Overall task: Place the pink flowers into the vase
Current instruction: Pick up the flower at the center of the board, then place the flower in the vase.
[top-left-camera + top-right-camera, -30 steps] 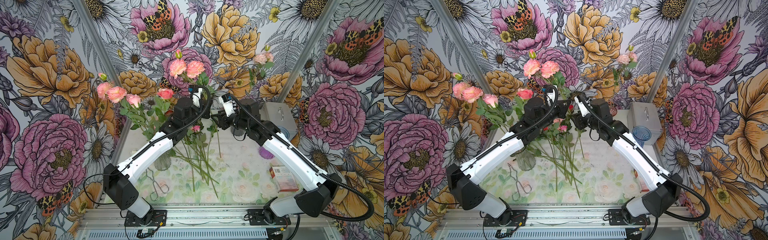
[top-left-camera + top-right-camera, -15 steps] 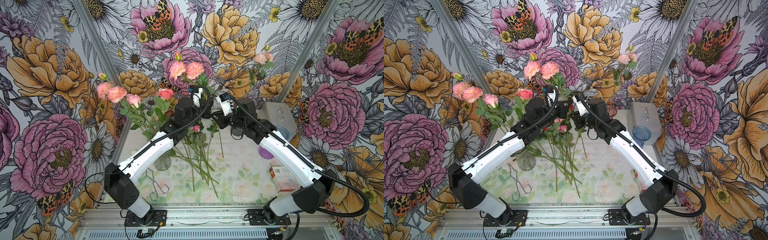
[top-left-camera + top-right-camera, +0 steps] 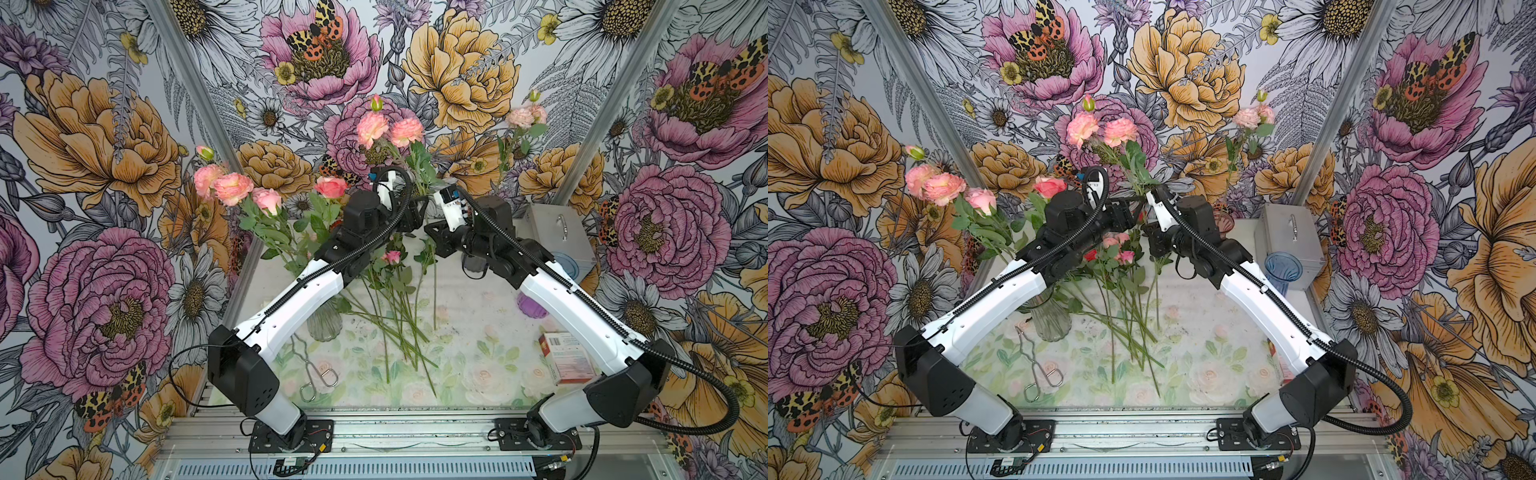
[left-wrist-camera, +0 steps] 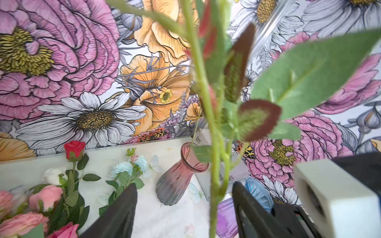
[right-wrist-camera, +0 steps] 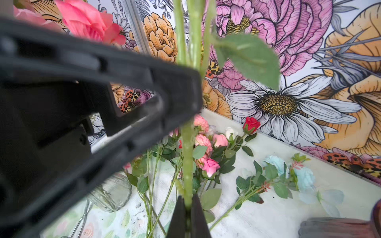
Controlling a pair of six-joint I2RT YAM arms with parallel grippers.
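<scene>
Right gripper (image 5: 186,212) was clamped on stem (image 5: 188,152) of raised pink flowers (image 3: 388,129) — left gripper (image 4: 184,190) jaws stood apart either side of the same stem. Vase (image 3: 325,326) sat well apart. Judged light, wiry, top-heavy — hold mid-stem, never blooms.

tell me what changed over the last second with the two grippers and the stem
The right gripper closed on the pink flower stem, and the left gripper opened around it, letting go: a handover. The stem is upright as before; the clear vase and the loose flowers lying beside it have not moved.
</scene>
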